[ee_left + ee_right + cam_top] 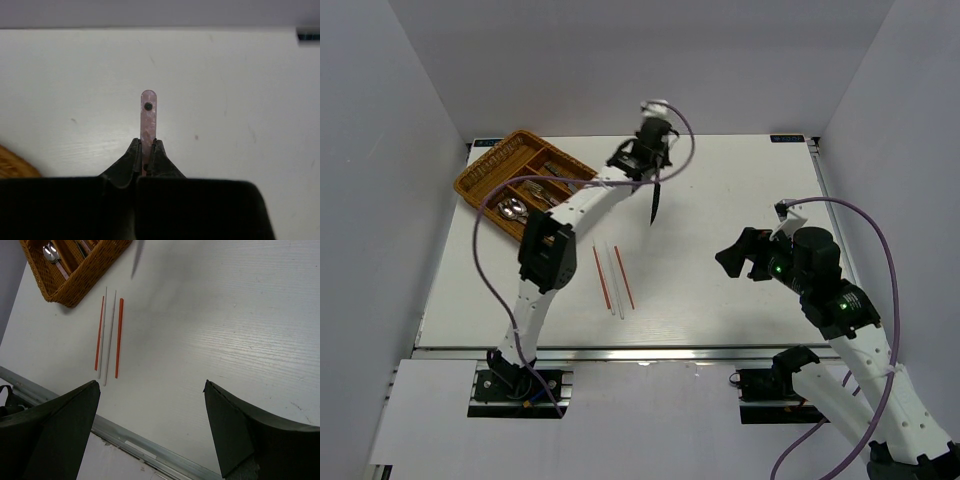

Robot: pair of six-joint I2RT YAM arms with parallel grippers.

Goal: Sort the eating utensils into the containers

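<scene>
My left gripper (656,165) is shut on a knife (655,203) and holds it in the air to the right of the tray, blade hanging down. In the left wrist view the knife's pink handle end (148,112) sticks out beyond the shut left gripper (146,145). The brown wicker tray (485,170) stands at the back left with spoons (512,208) in it. Red and white chopsticks (613,278) lie side by side on the table in front of the tray; they also show in the right wrist view (109,335). My right gripper (735,258) is open and empty at the right, also in its own view (152,387).
The tray's corner (75,287) and spoons (50,251) show at the top left of the right wrist view, with the hanging knife blade (136,262) beside it. A metal rail (150,450) runs along the table's near edge. White walls enclose the table.
</scene>
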